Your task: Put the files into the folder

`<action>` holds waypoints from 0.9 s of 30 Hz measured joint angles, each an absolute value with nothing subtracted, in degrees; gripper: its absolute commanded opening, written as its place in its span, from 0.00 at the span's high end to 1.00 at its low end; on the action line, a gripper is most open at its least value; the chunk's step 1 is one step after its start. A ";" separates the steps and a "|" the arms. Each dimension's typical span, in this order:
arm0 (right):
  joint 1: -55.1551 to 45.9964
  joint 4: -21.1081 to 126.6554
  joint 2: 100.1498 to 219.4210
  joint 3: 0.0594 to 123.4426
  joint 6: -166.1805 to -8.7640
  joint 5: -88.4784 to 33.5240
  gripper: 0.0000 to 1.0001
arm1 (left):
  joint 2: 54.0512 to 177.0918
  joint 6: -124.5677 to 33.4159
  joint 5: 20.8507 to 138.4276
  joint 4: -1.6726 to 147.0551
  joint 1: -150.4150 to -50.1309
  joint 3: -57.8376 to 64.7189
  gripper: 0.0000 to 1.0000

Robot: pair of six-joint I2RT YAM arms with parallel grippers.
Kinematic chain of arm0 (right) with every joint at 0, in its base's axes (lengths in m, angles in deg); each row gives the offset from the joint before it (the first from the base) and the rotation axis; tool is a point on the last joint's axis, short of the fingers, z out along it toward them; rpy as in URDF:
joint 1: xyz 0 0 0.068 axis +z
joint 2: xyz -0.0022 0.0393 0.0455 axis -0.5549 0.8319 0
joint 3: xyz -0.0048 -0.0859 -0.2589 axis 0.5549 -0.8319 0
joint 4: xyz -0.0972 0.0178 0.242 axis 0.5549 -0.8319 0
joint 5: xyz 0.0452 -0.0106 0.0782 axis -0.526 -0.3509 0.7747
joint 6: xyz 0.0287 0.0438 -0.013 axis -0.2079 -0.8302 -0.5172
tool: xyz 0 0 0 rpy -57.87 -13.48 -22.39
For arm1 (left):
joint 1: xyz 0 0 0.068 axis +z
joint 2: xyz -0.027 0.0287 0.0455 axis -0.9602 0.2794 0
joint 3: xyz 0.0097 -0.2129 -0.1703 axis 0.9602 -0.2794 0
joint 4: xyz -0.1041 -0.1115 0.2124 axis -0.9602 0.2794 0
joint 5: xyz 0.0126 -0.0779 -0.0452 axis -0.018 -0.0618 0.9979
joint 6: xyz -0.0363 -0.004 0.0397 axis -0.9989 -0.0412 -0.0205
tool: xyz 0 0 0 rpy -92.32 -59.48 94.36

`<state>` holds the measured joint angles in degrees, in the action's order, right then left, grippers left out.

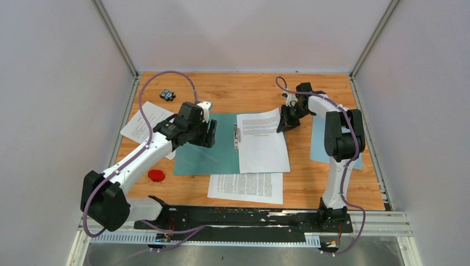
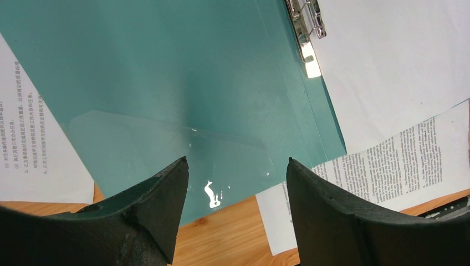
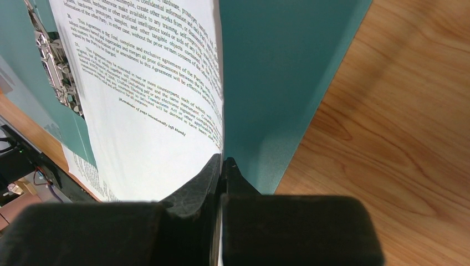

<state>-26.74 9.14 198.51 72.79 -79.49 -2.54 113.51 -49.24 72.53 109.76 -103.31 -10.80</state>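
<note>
The teal folder [image 1: 202, 149] lies open at the table's middle, its metal fastener [image 1: 236, 136] along the spine. One printed sheet [image 1: 263, 143] lies on its right cover. My right gripper [image 1: 284, 124] is shut on that sheet's right edge; the right wrist view shows the fingers [image 3: 221, 162] pinching the sheet's edge [image 3: 155, 111] above the teal cover [image 3: 277, 66]. My left gripper [image 1: 210, 133] is open and empty over the bare left cover [image 2: 166, 83]. A second sheet [image 1: 245, 187] lies in front of the folder, a third [image 1: 145, 124] to its left.
A light blue clipboard [image 1: 317, 145] lies at the right beneath the right arm. A small red object [image 1: 156, 175] sits near the folder's front left corner. A small black and blue object [image 1: 167, 95] sits at the back left.
</note>
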 measured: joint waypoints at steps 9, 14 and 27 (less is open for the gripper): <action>-26.70 10.08 198.54 72.79 -80.47 -2.23 1.00 | 113.11 -49.09 72.35 109.76 -103.31 -10.95 0.27; -26.70 10.87 198.58 72.79 -81.70 -2.21 1.00 | 112.94 -49.07 72.33 109.78 -103.31 -11.06 0.27; -26.70 12.29 198.58 71.65 -83.25 -2.08 1.00 | 112.89 -49.07 72.28 109.69 -103.31 -11.30 0.27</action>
